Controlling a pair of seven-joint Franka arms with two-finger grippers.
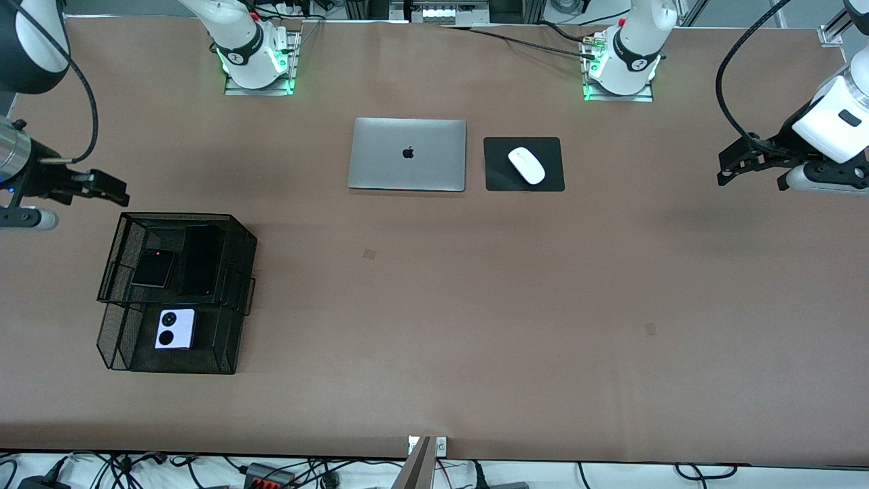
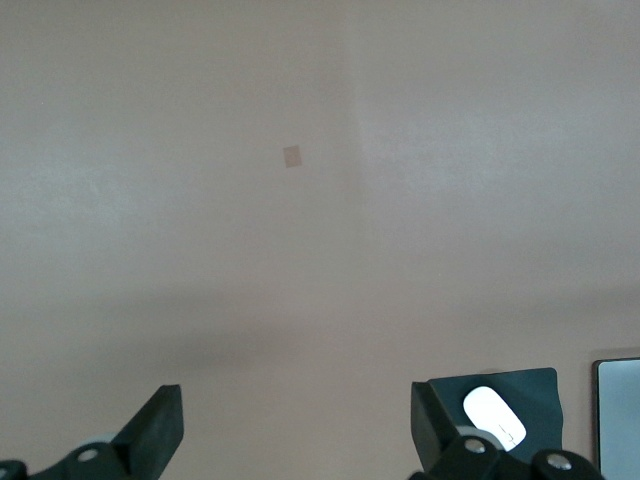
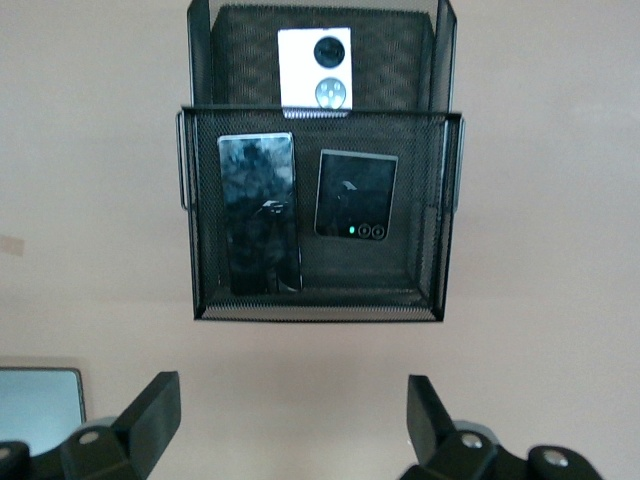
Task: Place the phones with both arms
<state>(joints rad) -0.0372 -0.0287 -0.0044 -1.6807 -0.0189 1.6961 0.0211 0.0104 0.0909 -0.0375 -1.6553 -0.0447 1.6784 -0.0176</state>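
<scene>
A black mesh two-tier rack stands toward the right arm's end of the table. Its upper tier holds a long glossy black phone and, beside it, a small folded black phone. The lower tier, nearer the front camera, holds a lilac-white phone with two black circles. My right gripper hangs open and empty over bare table just beside the rack. In the right wrist view the gripper faces the rack, with the long phone, folded phone and lilac-white phone in it. My left gripper hangs open and empty over bare table at the left arm's end; in the left wrist view the gripper has only table between its fingers.
A shut silver laptop lies mid-table toward the bases. Beside it a white mouse rests on a black pad. Two small tape marks sit on the brown tabletop. Mouse and laptop edge show in the left wrist view.
</scene>
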